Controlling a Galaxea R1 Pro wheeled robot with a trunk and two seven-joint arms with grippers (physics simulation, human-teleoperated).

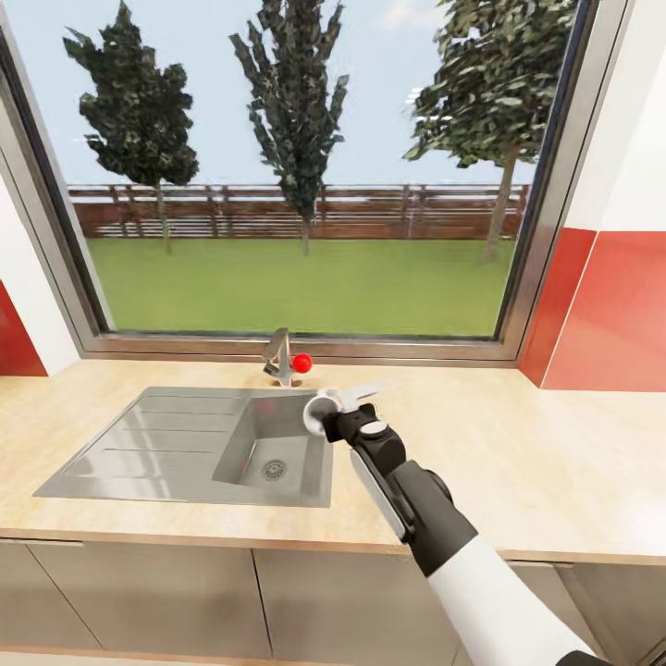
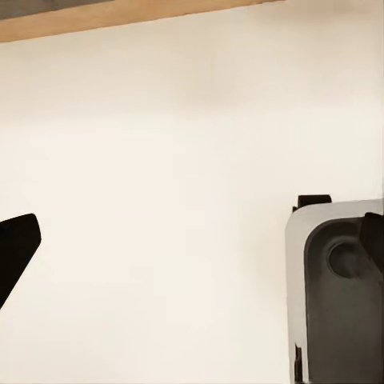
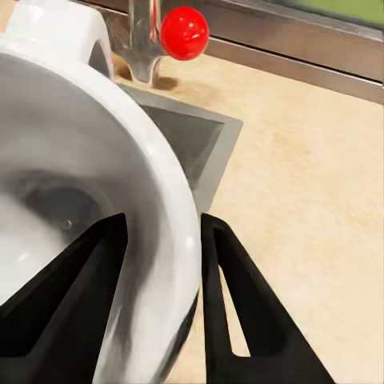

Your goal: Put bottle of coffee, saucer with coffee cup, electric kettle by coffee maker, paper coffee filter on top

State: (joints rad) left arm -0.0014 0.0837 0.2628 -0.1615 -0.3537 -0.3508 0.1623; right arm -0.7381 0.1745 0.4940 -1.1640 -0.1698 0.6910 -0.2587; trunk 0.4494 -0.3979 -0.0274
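Over the sink's right rim, the right gripper held the cup, one finger inside its wall and one outside, closed on the rim. The cup hung above the desk near the tap with its red knob. No coffee maker, saucer, kettle, bottle or filter stood on this stretch of desk, so most of the station seemingly remained to be set up. Both dark left fingers showed against a pale surface; the pair stood wide apart. No readable writing appeared.
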